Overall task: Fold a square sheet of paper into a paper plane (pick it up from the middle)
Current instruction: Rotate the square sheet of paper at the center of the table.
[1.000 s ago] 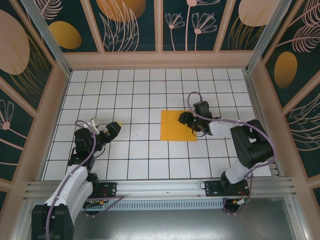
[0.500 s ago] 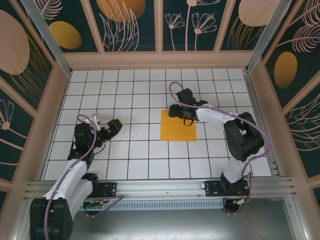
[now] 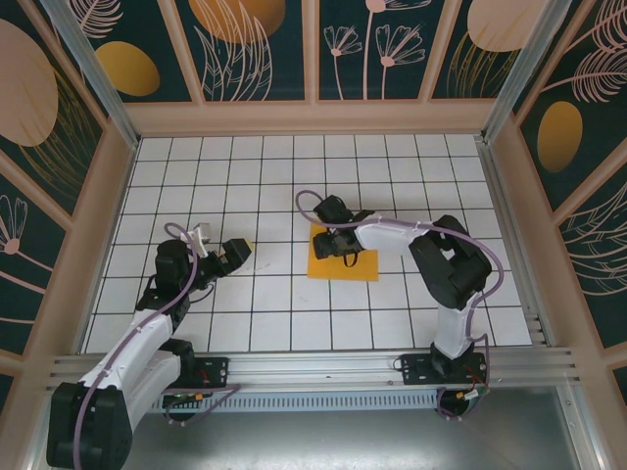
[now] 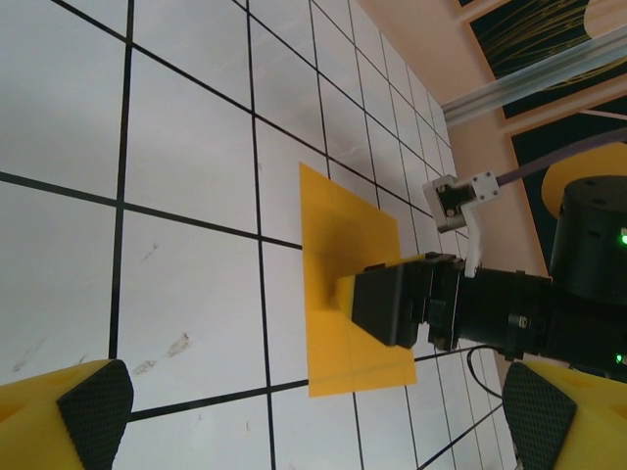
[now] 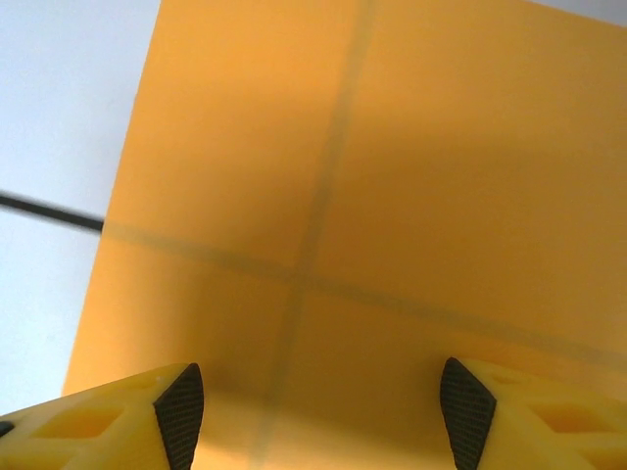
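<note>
right gripper [image 3: 331, 241] hangs low over the far-left part of the square sheet of paper [image 3: 361, 266], its fingers [image 5: 178, 416] spread apart and pinching nothing. the sheet lies flat near the middle of the white gridded table [image 3: 255, 176]. left gripper [image 3: 235, 252] stands wide open, well apart to the sheet's left.

Orange-yellow square sheet of paper [image 3: 362, 266], seemingly flat, slightly skewed on the table [image 3: 245, 186]

No readable text, labels, numbers anywhere.
</note>
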You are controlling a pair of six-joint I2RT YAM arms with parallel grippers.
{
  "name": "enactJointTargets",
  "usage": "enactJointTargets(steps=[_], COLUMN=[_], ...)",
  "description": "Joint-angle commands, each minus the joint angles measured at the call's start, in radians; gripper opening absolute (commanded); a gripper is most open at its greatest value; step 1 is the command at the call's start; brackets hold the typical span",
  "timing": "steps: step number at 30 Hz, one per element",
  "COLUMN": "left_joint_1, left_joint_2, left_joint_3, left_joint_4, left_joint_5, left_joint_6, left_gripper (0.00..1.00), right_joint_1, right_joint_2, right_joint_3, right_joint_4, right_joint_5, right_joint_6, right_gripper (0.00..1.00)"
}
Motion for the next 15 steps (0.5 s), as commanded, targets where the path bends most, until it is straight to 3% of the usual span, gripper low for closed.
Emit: enactJointTargets(steps=[1,6,15], left_joint_1=[-0.009,-0.011,-0.023], left_joint_2=[0.009,0.048,0.172], left_joint_3=[0.027,0.033,0.041], left_joint_4=[-0.008,-0.004,0.075], left_joint_5=[-0.020,-0.023,0.001], left_joint_6=[0.024,0.037,0.055], left_gripper=[0.99,0.99,0.99], right_joint_1=[0.025,0.028,0.000], right_joint_2=[0.026,0.001,-0.014], right_joint_3=[-0.024,0.086,0.125], right_joint_4=[-0.072,-0.116,-0.176], right_joint_5=[-0.019,0.001,0.132], right_joint_6=[-0.070,-0.057,0.316], right_gripper=[0.64,0.70,0.84])
